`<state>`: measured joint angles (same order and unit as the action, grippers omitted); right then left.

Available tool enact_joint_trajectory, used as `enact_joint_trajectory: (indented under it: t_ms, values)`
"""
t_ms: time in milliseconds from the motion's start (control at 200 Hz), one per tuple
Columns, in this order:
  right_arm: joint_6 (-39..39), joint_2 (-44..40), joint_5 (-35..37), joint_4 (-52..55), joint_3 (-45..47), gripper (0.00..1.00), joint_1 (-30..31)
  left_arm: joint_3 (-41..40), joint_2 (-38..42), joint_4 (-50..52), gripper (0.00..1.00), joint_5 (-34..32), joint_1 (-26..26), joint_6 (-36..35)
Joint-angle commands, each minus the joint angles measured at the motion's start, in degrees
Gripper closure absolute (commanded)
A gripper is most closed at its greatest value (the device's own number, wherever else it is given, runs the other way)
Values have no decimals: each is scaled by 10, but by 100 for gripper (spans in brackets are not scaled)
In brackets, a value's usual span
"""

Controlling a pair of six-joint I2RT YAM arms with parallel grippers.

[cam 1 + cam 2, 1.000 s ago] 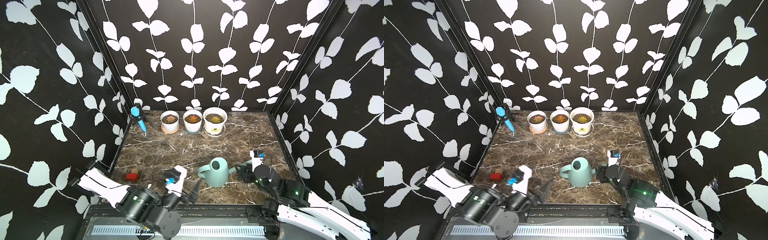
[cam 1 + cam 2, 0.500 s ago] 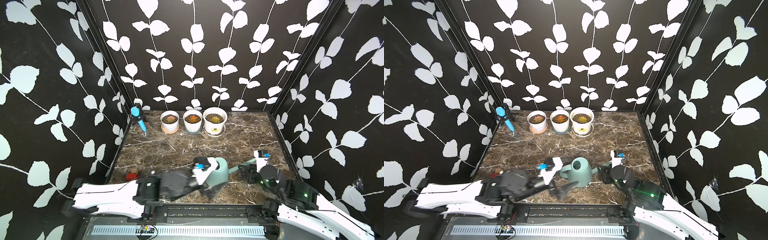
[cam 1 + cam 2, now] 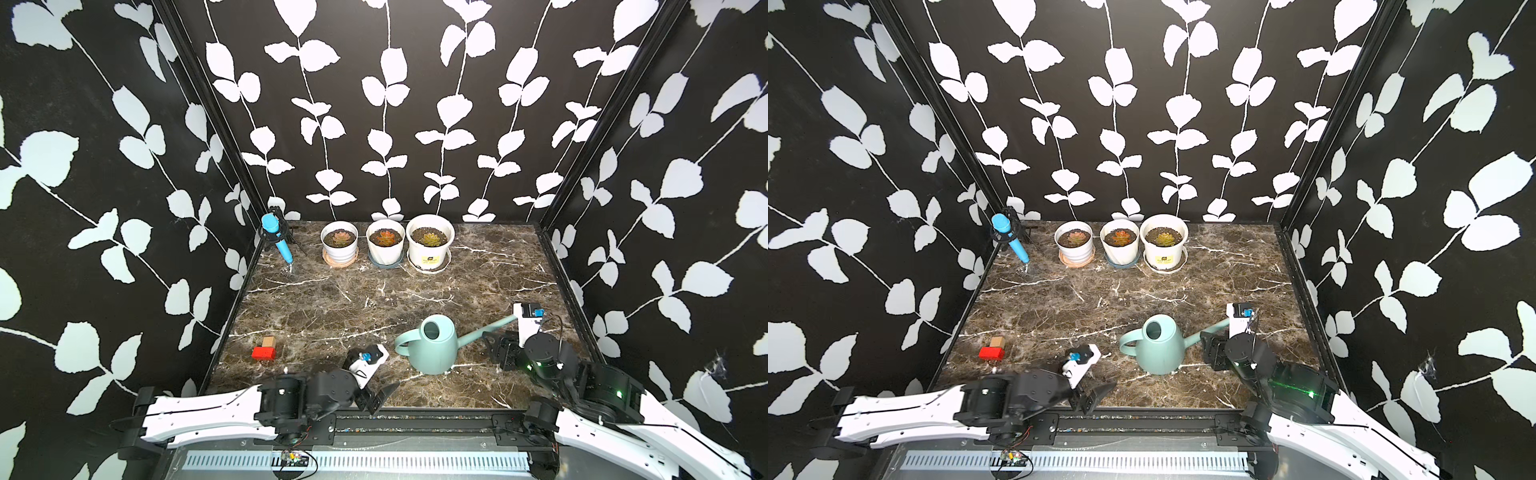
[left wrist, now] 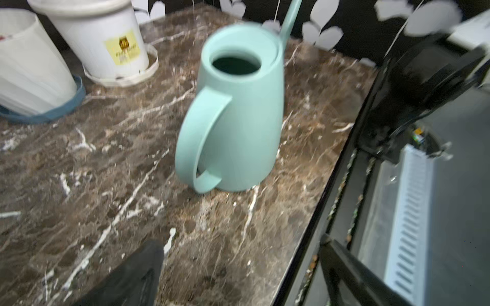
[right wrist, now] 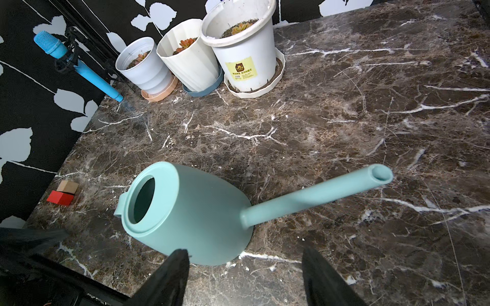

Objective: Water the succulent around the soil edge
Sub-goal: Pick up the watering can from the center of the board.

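Brown marble-patterned counter (image 3: 332, 299), white-veined and glossy, enclosed by black walls (image 3: 124, 124) printed with white leaf vines. The left end effector (image 3: 381, 397) is spread wide and empty. Just ahead of it stands the matte mint-green plastic watering can (image 3: 432, 353), upright, its loop handle nearest. The right end effector (image 5: 245, 253), fingers parted, grips nothing. The can's flared base lies just in front, its tubular spout (image 3: 484, 330) slanting up on that side. Well beyond both, along the back wall, three rosettes sit in dark soil: a pink succulent (image 3: 340, 237) in a ribbed white pot (image 3: 340, 251), an orange succulent (image 3: 386, 237) in a fluted white pot (image 3: 385, 253), and a yellow-green succulent (image 3: 429, 238) in a smooth white pot (image 3: 417, 253) whose yellow label (image 5: 241, 69) bears print too small to read.
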<state>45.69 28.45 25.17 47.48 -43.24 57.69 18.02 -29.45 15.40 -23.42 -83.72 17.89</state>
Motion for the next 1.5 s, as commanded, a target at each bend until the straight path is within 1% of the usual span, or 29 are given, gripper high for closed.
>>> enact_joint_trajectory:
  t_ms: [0,60,105,220,265,350,505,670,770,850,920,1015,1135,1225,1305,1395,1495]
  values:
    - [4,0,15,-6,-14,31,-2,-47,22,-102,6,-47,2,-5]
    - [5,-2,13,-7,-12,31,-2,-68,34,-126,5,-70,3,-20]
    - [3,-2,13,-10,-11,31,-2,-81,43,-141,4,-76,4,-34]
    - [-12,4,16,-15,-13,31,-2,-108,48,-176,3,-68,9,-60]
    - [-15,6,18,-14,-16,31,-2,-119,45,-198,2,-52,16,-65]
    - [-17,5,25,-17,-14,31,-2,-132,31,-229,2,8,48,-64]
    - [-9,-1,29,-28,-4,31,-2,-129,-31,-265,5,123,144,-65]
    - [-5,-2,27,-35,8,32,-2,-101,-128,-334,5,246,246,-83]
    - [-13,3,26,-40,8,32,-2,-74,-200,-359,7,307,280,-95]
    - [-20,7,25,-41,4,32,-1,-61,-241,-380,9,347,287,-103]
    - [-23,7,25,-36,-2,32,-2,-58,-247,-391,9,368,288,-108]
    - [-26,6,27,-26,-9,32,-2,-62,-218,-394,9,379,289,-109]
    - [-31,1,33,-16,-11,32,-2,-72,-169,-391,9,360,291,-105]
    - [-31,-3,34,-17,-9,32,-2,-78,-165,-402,9,360,296,-100]
    - [-30,-3,31,-20,-6,32,-2,-83,-190,-433,10,379,306,-91]
    - [-30,-3,31,-18,-7,32,-2,-82,-249,-482,12,407,320,-80]
    - [-31,-3,30,-14,-12,32,-2,-64,-334,-533,14,470,338,-62]
